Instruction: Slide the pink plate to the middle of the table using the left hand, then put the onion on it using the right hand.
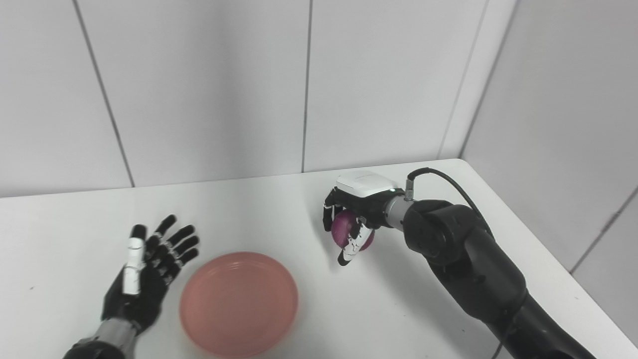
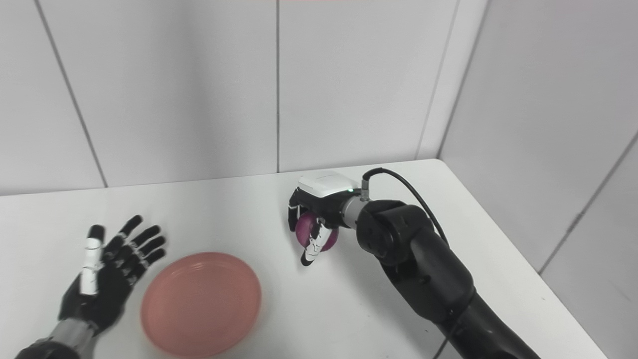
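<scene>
1. Task status, plate: the round, shallow pink plastic plate point(image 1: 239, 302) lies flat on the white table point(image 1: 279, 199), near the front edge and roughly central between the two arms. The sliding step appears complete, judged from where it lies.

2. Task status, onion: the round purple-red onion point(image 1: 345, 227) is not yet on the plate. Placing it is the step that remains.

3. Left hand: the black left hand point(image 1: 144, 276) is beside the plate's left rim, palm up, fingers spread and extended. It holds nothing and does not appear to touch the plate; a narrow strip of table shows between them.

4. Right hand: the black right hand with a white back cover point(image 1: 354, 219) is wrapped around the onion, fingers on its far side and thumb across its near side. The grasp looks closed and secure.

5. Height of the onion: it is probably lifted clear of the table, since a soft shadow lies beneath the hand, but the view does not show the gap plainly.

6. Onion relative to the plate: the onion is to the right of the plate and farther back, apart from its rim.

7. Remaining move, as a judgement: carry the onion left and toward the robot until it is over the plate's centre, lower it, then spread the fingers.
</scene>
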Controlling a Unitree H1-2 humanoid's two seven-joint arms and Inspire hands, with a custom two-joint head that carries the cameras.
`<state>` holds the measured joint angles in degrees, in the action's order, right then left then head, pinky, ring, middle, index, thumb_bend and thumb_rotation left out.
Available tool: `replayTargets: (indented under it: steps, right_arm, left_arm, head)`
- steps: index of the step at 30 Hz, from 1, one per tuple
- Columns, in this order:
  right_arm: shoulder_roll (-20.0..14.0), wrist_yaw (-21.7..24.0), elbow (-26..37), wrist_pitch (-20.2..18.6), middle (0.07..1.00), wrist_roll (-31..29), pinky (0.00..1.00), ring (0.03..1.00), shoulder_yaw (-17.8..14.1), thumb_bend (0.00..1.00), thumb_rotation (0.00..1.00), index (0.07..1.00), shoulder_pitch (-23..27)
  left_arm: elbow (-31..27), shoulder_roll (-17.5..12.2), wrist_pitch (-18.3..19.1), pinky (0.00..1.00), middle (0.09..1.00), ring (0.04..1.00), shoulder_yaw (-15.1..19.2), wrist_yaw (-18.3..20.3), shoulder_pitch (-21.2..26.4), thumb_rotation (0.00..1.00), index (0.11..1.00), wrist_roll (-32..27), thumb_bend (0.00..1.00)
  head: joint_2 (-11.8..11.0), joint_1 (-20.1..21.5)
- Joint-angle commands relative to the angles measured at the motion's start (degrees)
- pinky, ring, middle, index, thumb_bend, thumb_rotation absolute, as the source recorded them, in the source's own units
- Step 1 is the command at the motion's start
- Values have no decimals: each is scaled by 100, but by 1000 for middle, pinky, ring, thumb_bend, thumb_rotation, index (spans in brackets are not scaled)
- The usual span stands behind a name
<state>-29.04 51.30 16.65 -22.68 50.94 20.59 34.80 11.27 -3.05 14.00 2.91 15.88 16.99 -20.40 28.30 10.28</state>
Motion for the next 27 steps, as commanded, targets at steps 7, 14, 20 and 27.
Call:
replayTargets:
  steps: [7, 14, 20, 27]
  right_arm:
    - [289, -196, 67, 326, 457, -224, 293, 387, 125, 512, 0, 538, 340]
    - [360, -284, -21, 523, 453, -314, 276, 375, 250, 509, 0, 548, 273]
    - [316, -426, -107, 799, 454, -469, 271, 378, 270, 511, 0, 539, 124]
    - [373, -472, -182, 872, 463, -440, 286, 384, 359, 512, 0, 537, 83]
  left_arm:
    - [23, 237, 108, 837, 844, 842, -169, -323, -207, 886, 924, 334, 811]
    - [-52, 416, 63, 821, 824, 824, -247, -539, -241, 881, 909, 542, 804]
    - [5, 542, 20, 823, 828, 822, -296, -613, -223, 878, 908, 638, 807]
    - [51, 593, 13, 819, 829, 823, -302, -640, -215, 889, 915, 666, 801]
  head:
    - [2, -601]
    - [22, -992]
    - [36, -1293]
    - [37, -1444]
